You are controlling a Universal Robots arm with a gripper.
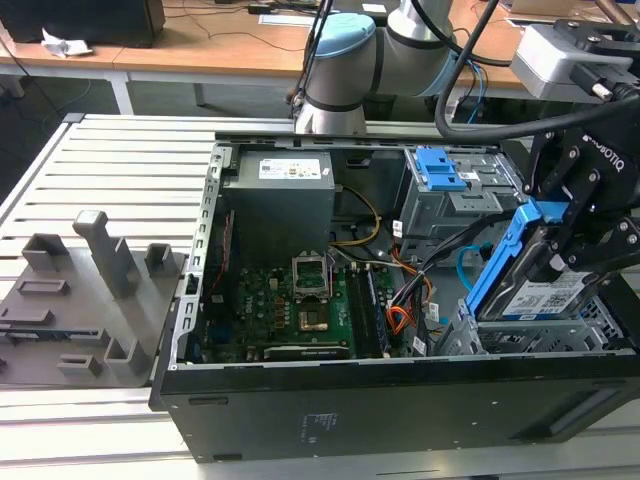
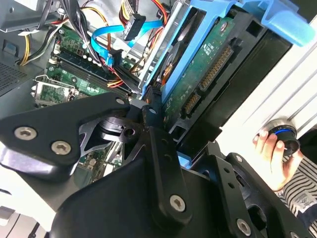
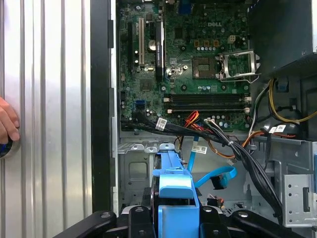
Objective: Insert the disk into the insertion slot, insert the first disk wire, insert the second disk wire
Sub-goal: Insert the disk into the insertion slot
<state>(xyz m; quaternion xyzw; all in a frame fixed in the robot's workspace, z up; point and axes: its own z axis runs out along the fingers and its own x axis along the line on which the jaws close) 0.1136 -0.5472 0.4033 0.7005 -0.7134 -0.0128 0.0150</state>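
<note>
Your black gripper (image 1: 562, 252) grips the blue-framed flat disk (image 1: 545, 297), tilted over the perforated grey insertion slot (image 1: 528, 340) at the exterior view's right.

A: How's the light?
B: Bright, even, from overhead. In the exterior view the ribbed table (image 1: 120, 170) at nine o'clock shines pale; soft shadows hug the grey fixtures (image 1: 100, 260).
A: Inside the computer case (image 1: 400, 400)?
B: Dim around its centre; the disk (image 1: 550, 295) at three o'clock is well lit. In both wrist views the table glares nearly white.
</note>
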